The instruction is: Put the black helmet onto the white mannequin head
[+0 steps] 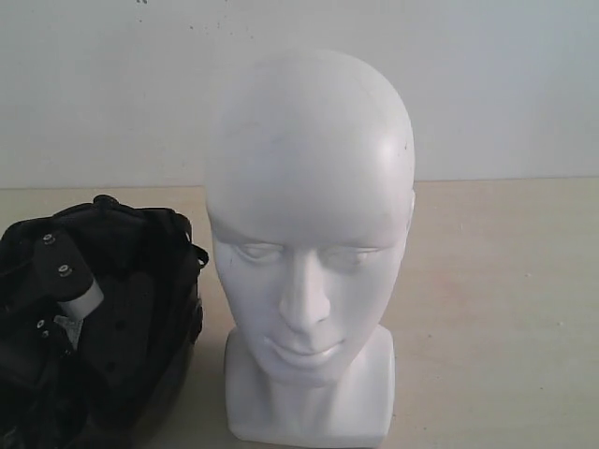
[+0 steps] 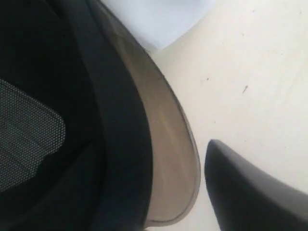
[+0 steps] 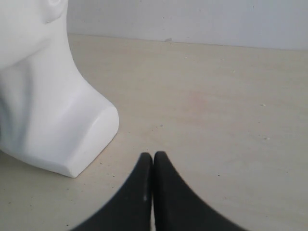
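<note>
Helmet (image 1: 131, 309) lies left of head (image 1: 309, 215); my left claw (image 1: 65, 285) straddles its visor (image 2: 168, 144) (whether it grips, I cannot tell), right claw (image 3: 153, 161) pinched together.

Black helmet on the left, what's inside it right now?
Black padded lining with a mesh patch fills the matte black open-face helmet, and the left tool reaches into it. One finger sits outside the smoky visor; the other is hidden.
</note>
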{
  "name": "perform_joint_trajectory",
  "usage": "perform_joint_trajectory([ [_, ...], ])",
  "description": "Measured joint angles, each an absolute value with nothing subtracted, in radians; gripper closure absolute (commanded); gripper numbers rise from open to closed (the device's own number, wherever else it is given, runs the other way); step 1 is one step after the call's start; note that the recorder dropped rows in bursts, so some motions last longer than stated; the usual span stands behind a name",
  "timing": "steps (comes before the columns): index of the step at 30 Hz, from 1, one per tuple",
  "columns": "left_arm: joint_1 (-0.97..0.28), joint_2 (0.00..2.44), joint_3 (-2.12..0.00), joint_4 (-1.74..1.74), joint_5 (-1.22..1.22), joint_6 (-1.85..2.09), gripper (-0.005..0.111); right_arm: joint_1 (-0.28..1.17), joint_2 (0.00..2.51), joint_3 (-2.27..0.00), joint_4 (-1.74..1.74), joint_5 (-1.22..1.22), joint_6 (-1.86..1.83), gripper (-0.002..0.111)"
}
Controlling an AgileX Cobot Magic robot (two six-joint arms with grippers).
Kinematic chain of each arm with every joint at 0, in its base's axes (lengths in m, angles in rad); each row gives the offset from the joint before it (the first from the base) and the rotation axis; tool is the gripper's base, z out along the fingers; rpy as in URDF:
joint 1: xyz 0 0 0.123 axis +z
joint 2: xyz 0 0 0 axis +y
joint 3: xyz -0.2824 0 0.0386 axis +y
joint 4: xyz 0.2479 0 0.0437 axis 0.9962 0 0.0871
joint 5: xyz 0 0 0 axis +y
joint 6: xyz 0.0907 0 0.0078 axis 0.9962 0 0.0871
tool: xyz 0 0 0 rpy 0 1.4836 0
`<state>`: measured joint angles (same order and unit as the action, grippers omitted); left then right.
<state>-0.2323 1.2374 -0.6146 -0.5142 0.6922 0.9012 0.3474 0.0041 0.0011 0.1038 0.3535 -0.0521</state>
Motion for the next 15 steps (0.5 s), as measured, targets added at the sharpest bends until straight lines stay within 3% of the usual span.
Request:
perform_joint_trajectory([
  [9, -0.232, 1.205, -0.615, -0.585, 0.692, 0.899, 0.046, 0.347, 0.004, 0.001, 0.104, 0.353, -0.052, 0.108],
  [15, -0.232, 1.205, -0.615, -0.403, 0.697, 0.862, 0.049, 0.347, 0.004, 0.001, 0.104, 0.353, -0.052, 0.108],
])
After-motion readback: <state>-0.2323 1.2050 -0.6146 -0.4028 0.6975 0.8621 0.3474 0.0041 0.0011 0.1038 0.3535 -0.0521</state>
